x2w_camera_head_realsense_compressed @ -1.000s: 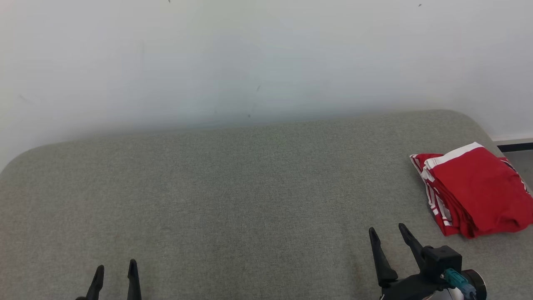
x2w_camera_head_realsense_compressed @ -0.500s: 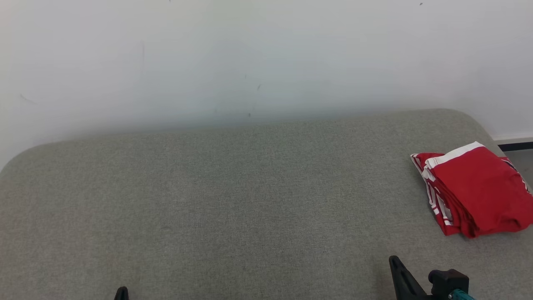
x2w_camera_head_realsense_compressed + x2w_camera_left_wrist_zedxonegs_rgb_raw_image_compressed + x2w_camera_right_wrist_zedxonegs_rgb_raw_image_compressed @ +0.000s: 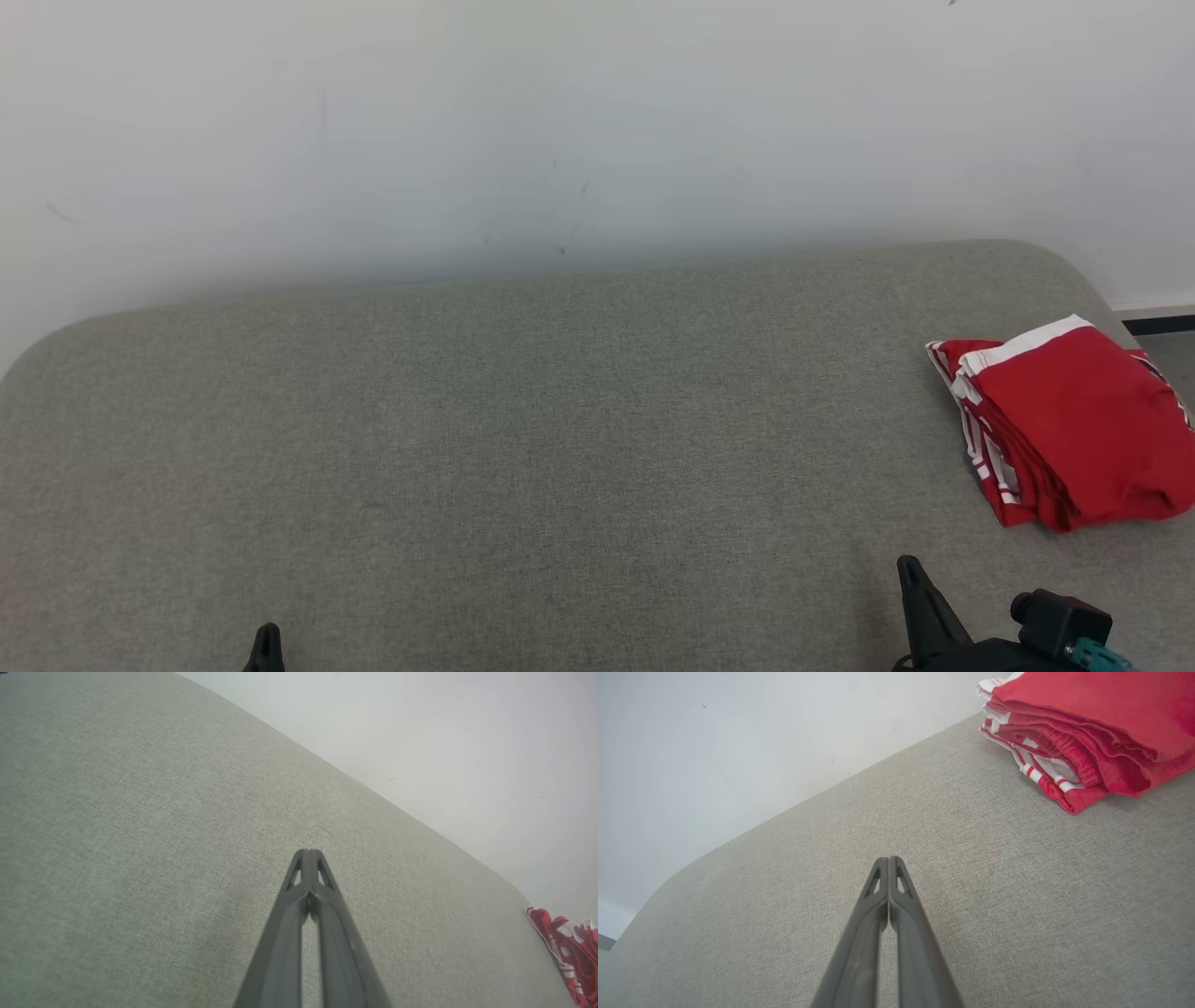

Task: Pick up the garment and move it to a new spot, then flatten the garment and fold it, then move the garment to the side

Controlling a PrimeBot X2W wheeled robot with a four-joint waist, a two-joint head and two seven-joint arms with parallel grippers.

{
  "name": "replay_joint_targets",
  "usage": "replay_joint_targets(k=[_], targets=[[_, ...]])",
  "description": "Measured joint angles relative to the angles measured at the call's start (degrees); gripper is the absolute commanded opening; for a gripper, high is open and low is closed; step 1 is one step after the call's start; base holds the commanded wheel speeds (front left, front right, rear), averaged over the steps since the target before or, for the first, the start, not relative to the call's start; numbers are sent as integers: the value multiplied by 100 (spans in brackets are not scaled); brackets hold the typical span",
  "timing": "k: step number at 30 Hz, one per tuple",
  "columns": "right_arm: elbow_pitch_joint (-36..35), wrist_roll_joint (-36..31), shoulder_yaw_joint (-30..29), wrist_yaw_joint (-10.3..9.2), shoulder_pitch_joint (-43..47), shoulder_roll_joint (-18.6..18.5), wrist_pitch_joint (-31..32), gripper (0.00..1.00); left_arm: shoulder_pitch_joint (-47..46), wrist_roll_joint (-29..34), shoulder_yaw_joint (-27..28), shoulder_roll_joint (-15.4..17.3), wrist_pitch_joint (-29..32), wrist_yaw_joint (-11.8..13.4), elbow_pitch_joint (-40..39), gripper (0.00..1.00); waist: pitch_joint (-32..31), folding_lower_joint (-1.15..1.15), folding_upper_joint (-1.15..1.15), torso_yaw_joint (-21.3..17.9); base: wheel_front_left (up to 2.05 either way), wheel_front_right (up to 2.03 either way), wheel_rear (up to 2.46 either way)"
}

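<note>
Currently, the right gripper (image 3: 888,863) is fully closed, its fingertips pressed together and holding nothing, above the grey upholstered surface (image 3: 560,448). The left gripper (image 3: 308,854) is likewise closed and empty, well apart from the work. The garment (image 3: 1074,420), red with white stripes, lies folded in a compact stack at the far right of the surface, near its rounded edge. It lies beyond the right gripper and does not touch it. The task appears complete or nearly so.

Risks:
- The stack sits close to the edge, so a sweep of the right arm could nudge it off.
- Loose upper layers could slip and undo the fold.
</note>
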Motion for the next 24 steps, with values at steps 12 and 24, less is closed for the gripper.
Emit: replay_joint_targets(k=[12,24], targets=[[-141,1001,-130,0,-73,1,187,0,-123,-938,3,4,233,-41,-66,0,39,0,0,22,0,0,0],[-264,1980,-255,0,-103,3,353,0,-246,-1844,8,10,459,-49,-121,0,82,0,0,46,0,0,0]])
